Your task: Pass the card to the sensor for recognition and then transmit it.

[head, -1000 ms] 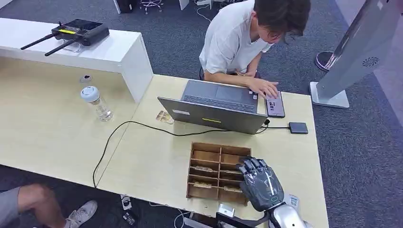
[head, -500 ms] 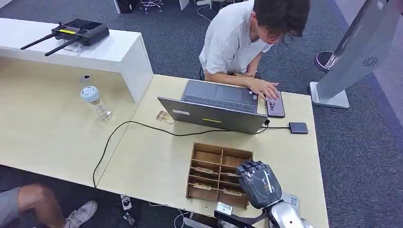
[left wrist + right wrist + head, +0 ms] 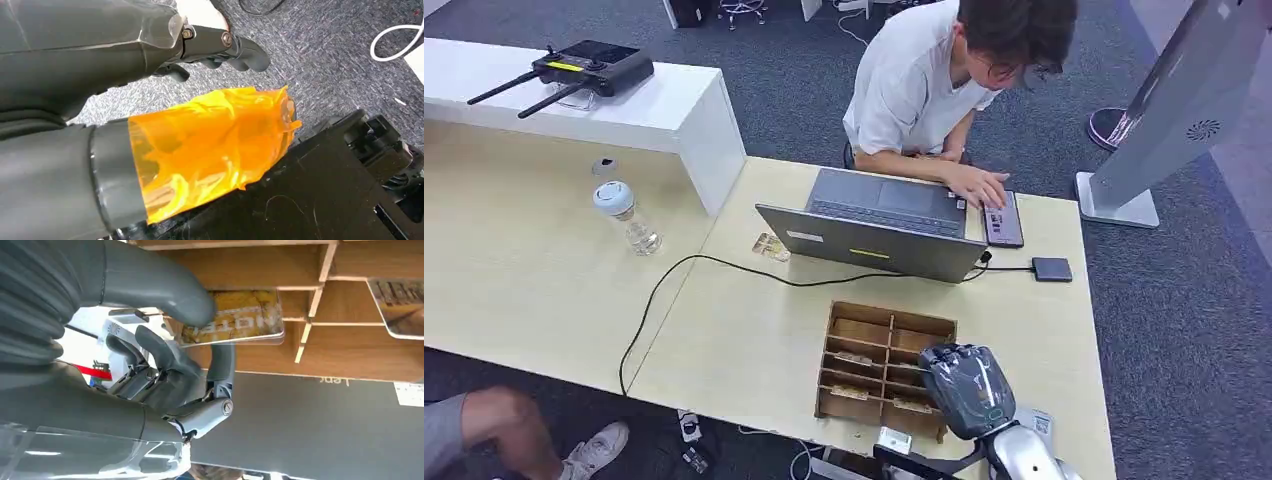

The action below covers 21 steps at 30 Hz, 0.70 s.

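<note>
Since a second ago, the right hand [image 3: 965,388] has stayed in place and curled, its fingers closer together over the wooden tray [image 3: 864,330]. At far left, a water bottle [image 3: 627,216] stands upright, well apart from the work. A black cable [image 3: 674,272] runs right to an open laptop [image 3: 874,222], where a person [image 3: 934,85] leans in with a hand on a phone [image 3: 1003,220]. A small dark sensor box [image 3: 1052,268] lies on the right, near the laptop. In the right wrist view, the thumb [image 3: 150,287] and fingers [image 3: 165,357] pinch a yellowish card [image 3: 235,317] by its edge at a tray slot, probably so it lifts free of the dividers. The left hand [image 3: 220,42], hanging over the carpet, is spread.
</note>
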Each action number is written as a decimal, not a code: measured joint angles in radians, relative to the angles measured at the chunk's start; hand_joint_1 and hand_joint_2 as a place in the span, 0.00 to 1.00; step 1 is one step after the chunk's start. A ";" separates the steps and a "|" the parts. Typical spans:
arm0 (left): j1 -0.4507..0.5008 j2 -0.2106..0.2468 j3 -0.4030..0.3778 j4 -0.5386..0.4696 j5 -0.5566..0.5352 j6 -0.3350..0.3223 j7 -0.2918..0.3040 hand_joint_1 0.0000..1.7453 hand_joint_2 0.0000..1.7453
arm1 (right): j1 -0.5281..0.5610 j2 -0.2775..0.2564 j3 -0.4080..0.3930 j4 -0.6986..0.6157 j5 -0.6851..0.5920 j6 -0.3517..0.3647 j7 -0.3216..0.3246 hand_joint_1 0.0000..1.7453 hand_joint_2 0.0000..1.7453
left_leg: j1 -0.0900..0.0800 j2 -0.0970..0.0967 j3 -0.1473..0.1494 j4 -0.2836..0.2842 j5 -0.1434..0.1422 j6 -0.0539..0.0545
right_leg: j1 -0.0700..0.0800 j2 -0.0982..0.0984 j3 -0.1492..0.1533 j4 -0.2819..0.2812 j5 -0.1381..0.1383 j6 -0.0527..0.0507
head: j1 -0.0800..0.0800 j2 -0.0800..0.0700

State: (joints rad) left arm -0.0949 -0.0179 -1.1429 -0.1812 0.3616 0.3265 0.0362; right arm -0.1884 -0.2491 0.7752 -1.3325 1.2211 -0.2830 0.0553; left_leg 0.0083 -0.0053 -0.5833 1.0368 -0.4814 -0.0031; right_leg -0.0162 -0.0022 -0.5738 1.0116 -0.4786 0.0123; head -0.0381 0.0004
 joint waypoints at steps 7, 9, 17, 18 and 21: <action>0.000 0.000 -0.001 0.000 0.011 0.003 0.000 0.00 0.00 | 0.000 -0.002 -0.031 -0.072 -0.030 -0.043 -0.007 0.99 1.00 | 0.000 0.000 0.000 0.000 0.000 0.000 | 0.000 0.000 0.000 0.000 0.000 0.000 | 0.000 0.000; 0.000 0.001 -0.001 0.000 0.014 0.004 -0.001 0.00 0.00 | -0.002 -0.003 -0.042 -0.095 -0.036 -0.047 -0.008 0.99 1.00 | 0.000 0.000 0.000 0.000 0.000 0.000 | 0.000 0.000 0.000 0.000 0.000 0.000 | 0.000 0.000; 0.003 0.003 -0.001 0.000 0.029 0.011 -0.010 0.00 0.00 | -0.001 -0.031 -0.085 -0.217 -0.045 -0.068 -0.018 0.97 1.00 | 0.000 0.000 0.000 0.000 0.000 0.000 | 0.000 0.000 0.000 0.000 0.000 0.000 | 0.000 0.000; 0.004 0.003 -0.001 0.000 0.030 0.011 -0.013 0.00 0.00 | 0.003 -0.035 -0.089 -0.231 -0.046 -0.069 -0.018 0.97 1.00 | 0.000 0.000 0.000 0.000 0.000 0.000 | 0.000 0.000 0.000 0.000 0.000 0.000 | 0.000 0.000; 0.007 0.003 -0.001 0.000 0.033 0.012 -0.016 0.00 0.00 | 0.014 -0.043 -0.101 -0.266 -0.048 -0.078 -0.018 0.98 1.00 | 0.000 0.000 0.000 0.000 0.000 0.000 | 0.000 0.000 0.000 0.000 0.000 0.000 | 0.000 0.000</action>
State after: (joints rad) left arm -0.0881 -0.0145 -1.1440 -0.1812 0.3945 0.3384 0.0206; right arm -0.1746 -0.2918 0.6737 -1.5980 1.1727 -0.3605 0.0378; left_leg 0.0082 -0.0051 -0.5833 1.0369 -0.4814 -0.0031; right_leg -0.0162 -0.0020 -0.5739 1.0115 -0.4785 0.0122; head -0.0385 0.0004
